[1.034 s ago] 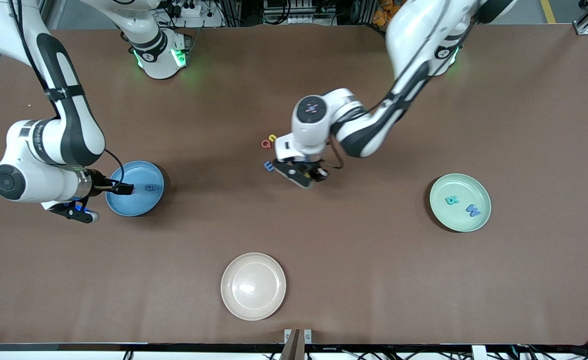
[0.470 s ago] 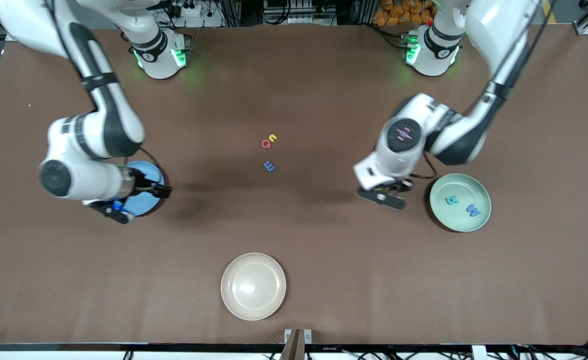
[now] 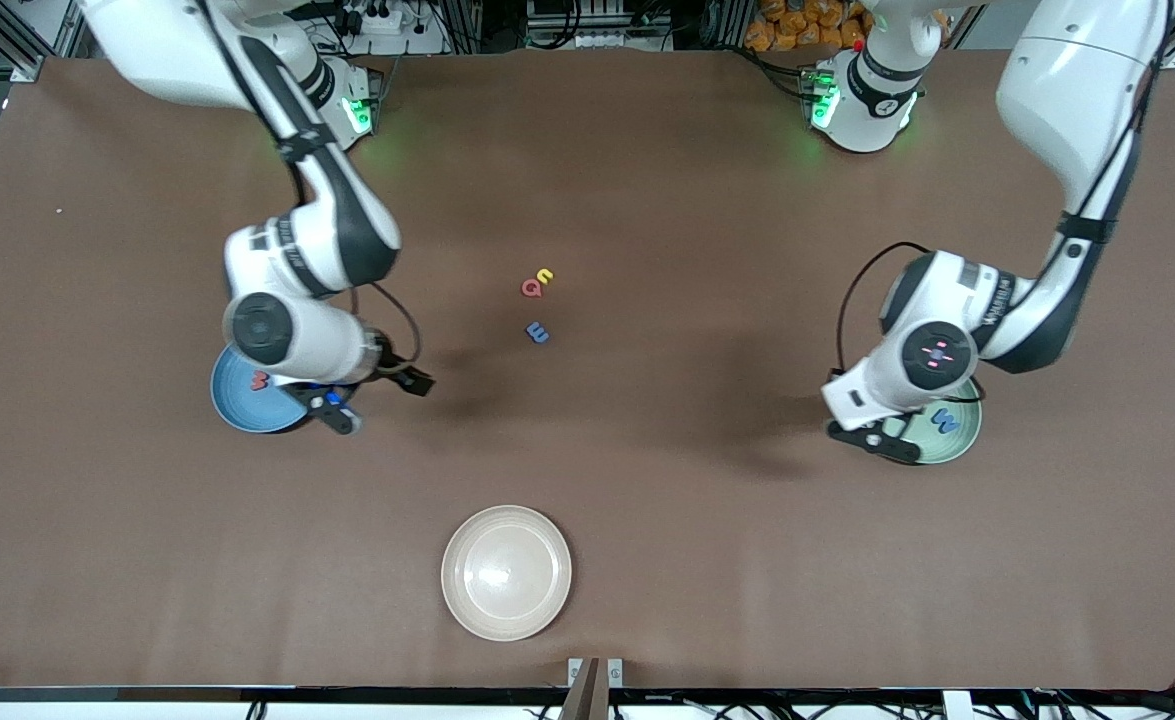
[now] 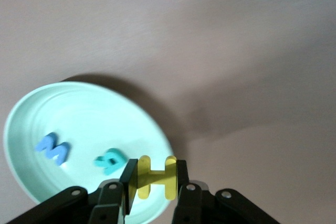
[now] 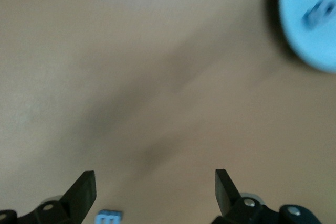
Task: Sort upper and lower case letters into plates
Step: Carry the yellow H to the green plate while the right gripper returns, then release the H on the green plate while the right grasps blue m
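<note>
My left gripper is shut on a yellow letter H and hangs over the rim of the mint green plate. A blue W and a teal letter lie in that plate. My right gripper is open and holds nothing; it is over bare table beside the blue plate. That plate holds a red letter and a blue one. A red Q, a yellow n and a blue letter lie mid-table.
A cream-beige plate with nothing in it sits near the table's front edge, nearer to the front camera than the loose letters. The brown table stretches wide between the plates.
The left arm carried the yellow H from the loose letters mid-table to the mint green plate. The right arm left the blue plate and swung toward the table's middle, still open.
</note>
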Available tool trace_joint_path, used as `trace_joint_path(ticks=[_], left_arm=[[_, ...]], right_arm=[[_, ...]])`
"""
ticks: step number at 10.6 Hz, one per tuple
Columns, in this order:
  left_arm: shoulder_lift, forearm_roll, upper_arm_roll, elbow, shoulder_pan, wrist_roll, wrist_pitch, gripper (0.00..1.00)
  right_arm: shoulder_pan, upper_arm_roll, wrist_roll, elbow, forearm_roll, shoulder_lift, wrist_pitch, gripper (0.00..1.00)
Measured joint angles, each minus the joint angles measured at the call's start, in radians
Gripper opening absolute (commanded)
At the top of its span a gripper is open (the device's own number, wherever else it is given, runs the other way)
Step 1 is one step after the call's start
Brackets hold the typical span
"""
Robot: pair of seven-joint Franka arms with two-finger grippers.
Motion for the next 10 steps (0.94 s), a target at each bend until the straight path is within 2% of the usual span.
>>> trace_joint_path(ticks=[4, 7, 8, 9, 10], left_arm=[[0.027, 0.000, 0.010, -0.007, -0.002, 0.001, 0.012, 0.00], [0.036, 0.000, 0.053, -0.021, 0.006, 0.002, 0.014, 0.00], [0.037, 0.000, 0.061, -0.024, 0.018, 0.003, 0.015, 0.05], [0.037, 0.000, 0.063, -0.025, 0.026, 0.003, 0.017, 0.89], [0.037, 0.000, 0.064, -0.025, 0.028, 0.003, 0.017, 1.00]], right_arm=[[0.141, 0.000, 0.263, -0.016, 0.000, 0.082, 0.158, 1.00], [0.172, 0.020, 0.325, -0.056, 0.000, 0.114, 0.278, 1.00], [0.179, 0.031, 0.344, -0.079, 0.000, 0.119, 0.324, 1.00], [0.184, 0.043, 0.369, -0.094, 0.000, 0.123, 0.356, 1.00], [0.186, 0.056, 0.394, -0.101, 0.000, 0.127, 0.367, 1.00]])
